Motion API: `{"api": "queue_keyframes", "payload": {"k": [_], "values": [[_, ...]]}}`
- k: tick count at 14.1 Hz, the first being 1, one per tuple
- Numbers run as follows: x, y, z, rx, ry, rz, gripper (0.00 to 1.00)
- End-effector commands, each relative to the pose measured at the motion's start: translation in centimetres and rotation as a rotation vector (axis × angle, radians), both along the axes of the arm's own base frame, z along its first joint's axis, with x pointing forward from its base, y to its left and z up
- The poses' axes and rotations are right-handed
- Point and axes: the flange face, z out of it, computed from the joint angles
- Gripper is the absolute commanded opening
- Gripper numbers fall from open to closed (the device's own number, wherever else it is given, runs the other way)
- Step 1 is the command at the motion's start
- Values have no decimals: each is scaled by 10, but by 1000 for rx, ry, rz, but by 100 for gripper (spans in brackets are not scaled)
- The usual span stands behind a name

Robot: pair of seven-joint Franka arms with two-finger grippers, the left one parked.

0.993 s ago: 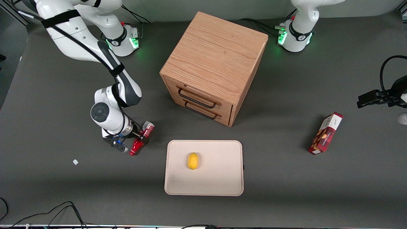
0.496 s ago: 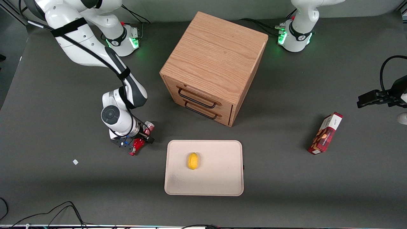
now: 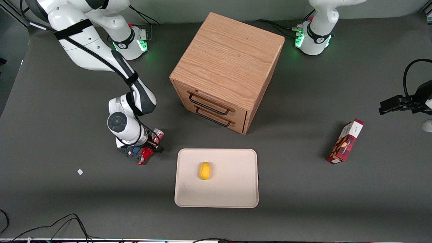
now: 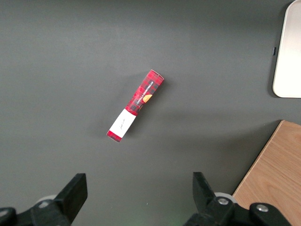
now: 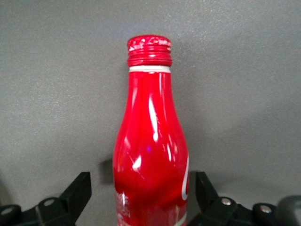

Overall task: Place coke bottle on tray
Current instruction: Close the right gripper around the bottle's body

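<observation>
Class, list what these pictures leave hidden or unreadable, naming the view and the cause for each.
Bottle middle: front view, covered by the open claw straddling it.
Bottle base: right wrist view, cut off by the picture edge.
Box print: front and left wrist views, too small.
Cabinet contents: front view, drawers shut.
White scrap: front view, too small to identify.

tool [image 3: 145, 152] moved over the lying coke bottle [image 3: 148, 148], fingers now straddling it
</observation>
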Motion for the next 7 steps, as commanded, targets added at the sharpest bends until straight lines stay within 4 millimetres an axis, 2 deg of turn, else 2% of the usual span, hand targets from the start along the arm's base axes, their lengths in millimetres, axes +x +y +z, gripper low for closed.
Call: {"api": "queue_keyframes", "payload": {"k": [1,7], "values": [[4,1,4,-17,-22,-4,0],[5,3,14,-18,-28,-5,0]]}}
